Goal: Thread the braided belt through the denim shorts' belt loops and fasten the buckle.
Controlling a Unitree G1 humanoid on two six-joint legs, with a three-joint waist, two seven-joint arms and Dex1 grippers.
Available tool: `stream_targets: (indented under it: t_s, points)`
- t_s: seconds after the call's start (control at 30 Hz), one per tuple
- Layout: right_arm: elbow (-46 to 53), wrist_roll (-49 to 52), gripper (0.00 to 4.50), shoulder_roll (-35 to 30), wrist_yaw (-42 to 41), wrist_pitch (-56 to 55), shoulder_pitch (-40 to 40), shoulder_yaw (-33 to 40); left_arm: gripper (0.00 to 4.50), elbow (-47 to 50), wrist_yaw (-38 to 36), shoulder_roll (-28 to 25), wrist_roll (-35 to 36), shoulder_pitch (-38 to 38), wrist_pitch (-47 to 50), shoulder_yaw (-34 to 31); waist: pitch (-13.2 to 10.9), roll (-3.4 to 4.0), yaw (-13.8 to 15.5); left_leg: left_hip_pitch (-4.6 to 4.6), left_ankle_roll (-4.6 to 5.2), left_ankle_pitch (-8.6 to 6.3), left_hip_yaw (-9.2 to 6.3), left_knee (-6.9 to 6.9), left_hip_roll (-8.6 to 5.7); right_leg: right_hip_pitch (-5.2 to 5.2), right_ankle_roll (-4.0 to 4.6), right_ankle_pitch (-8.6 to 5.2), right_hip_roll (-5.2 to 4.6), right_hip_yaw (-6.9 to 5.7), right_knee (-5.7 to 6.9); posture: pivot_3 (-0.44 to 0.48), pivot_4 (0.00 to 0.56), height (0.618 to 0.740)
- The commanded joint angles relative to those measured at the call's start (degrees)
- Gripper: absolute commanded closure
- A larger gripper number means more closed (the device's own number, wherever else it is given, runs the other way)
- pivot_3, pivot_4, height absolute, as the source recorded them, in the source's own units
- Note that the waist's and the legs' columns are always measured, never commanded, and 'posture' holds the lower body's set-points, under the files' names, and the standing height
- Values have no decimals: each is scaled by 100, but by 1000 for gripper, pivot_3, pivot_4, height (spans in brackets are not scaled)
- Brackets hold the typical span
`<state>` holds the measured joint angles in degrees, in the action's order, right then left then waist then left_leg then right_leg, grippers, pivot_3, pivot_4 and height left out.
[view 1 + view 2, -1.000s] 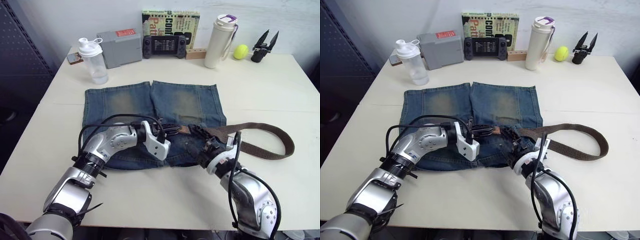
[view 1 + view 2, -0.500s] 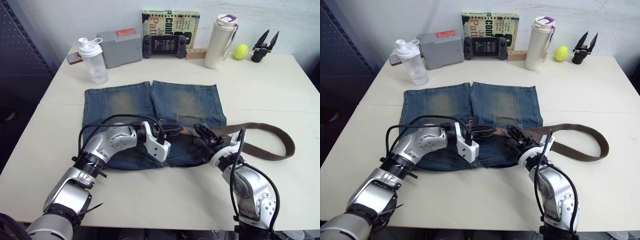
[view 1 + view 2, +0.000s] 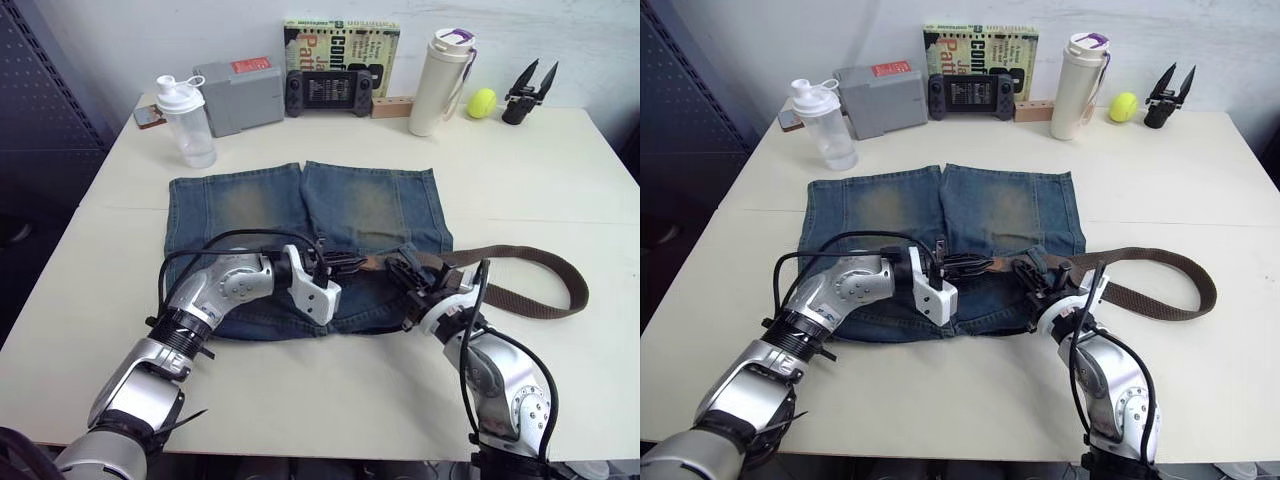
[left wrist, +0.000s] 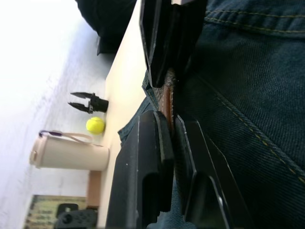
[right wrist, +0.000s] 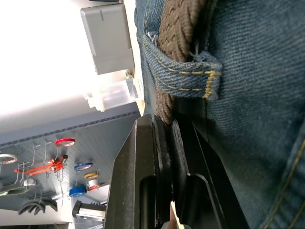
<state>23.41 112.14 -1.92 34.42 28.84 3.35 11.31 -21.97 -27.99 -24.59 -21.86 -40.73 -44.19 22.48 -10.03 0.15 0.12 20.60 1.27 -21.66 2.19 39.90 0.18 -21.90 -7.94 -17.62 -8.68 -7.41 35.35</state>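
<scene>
Denim shorts (image 3: pixel 300 215) flat on table (image 3: pixel 520 170), waistband toward robot. Braided belt (image 3: pixel 560 290) runs from waistband out to robot's right, loops back on tabletop. Left gripper (image 3: pixel 345 262) at mid waistband, fingers clamped on brown belt end w/ tan leather (image 4: pixel 167 102). Right gripper (image 3: pixel 403 272) just beside it, pinched shut on braided strap where it passes under a belt loop (image 5: pixel 183 76). Buckle not discernible. Bottle (image 3: pixel 184 120), tumbler (image 3: pixel 440 82), ball (image 3: pixel 482 102) along far edge.

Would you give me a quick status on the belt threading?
Both end effectors, left and right, shut on braided belt. Belt runs under a belt loop of denim shorts. No obstruction.
</scene>
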Motion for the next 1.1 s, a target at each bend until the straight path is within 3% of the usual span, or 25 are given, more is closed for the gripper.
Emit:
stream_targets:
  t_s: [0.03, 0.17, 0.33, 0.47, 0.6, 0.73, 0.9, 1.1]
  points:
    - [6, 35, 4500, -102, -121, -110, 23, 44, 2389, 619, -703, 317, 1243, 154, 854, -55, 0, 0, 1, 2, 0, 0, -2, 1, 2, 0, 0, 0, 0, 0, -1, 0, 150, 731]
    - [-26, -5, 4500, -148, -147, -128, 27, 23, 718, 889, -1157, 787, 2259, 192, 1841, -246, 0, 0, 1, 7, 0, 0, -3, 5, 2, 0, 0, 0, 0, -2, -9, 0, 150, 731]
    - [-30, -125, 4500, -190, -173, -121, -12, -76, 590, 1177, -1263, 1425, 3514, 23, 3318, -789, 0, 0, -5, 10, 0, 0, -1, 5, -1, 1, 0, 0, 7, -3, -22, 0, 150, 731]
    - [-16, -252, 4500, -225, -177, -120, -39, -161, 590, 1815, -1484, 1343, 4240, 56, 4498, -1151, 0, 1, -19, 16, 0, 0, -3, 5, 3, 0, 0, 0, 7, -4, -27, 0, 150, 731]
    - [28, -381, 4500, -284, -223, -104, -70, -229, 590, 3091, -1981, 304, 5037, 526, 5844, -1614, -6, 11, -68, 15, 0, 0, -1, 1, 0, -4, 0, 0, 13, -2, -29, 0, 150, 731]
    - [81, -475, 4500, -438, -318, -12, 11, -279, 590, 3885, -2219, -709, 5075, 1284, 6336, -1940, -20, 38, -62, 14, -1, 0, -4, -2, 13, -6, 2, -1, 13, 4, -29, 0, 150, 731]
    - [248, -457, 4500, -693, -595, 247, 162, -459, 590, 4197, -2374, -1537, 4867, 2298, 6320, -2479, -27, 48, -23, 22, -1, 0, -12, 11, 10, -4, 2, -1, 13, 9, -30, 0, 150, 731]
    - [404, -505, 4500, -1048, -814, 564, 411, -721, 590, 4565, -2503, -1976, 4886, 3489, 6194, -3066, -38, 68, -36, 44, -3, -1, -4, 7, 12, -34, 2, -1, 14, 15, -26, 0, 150, 731]
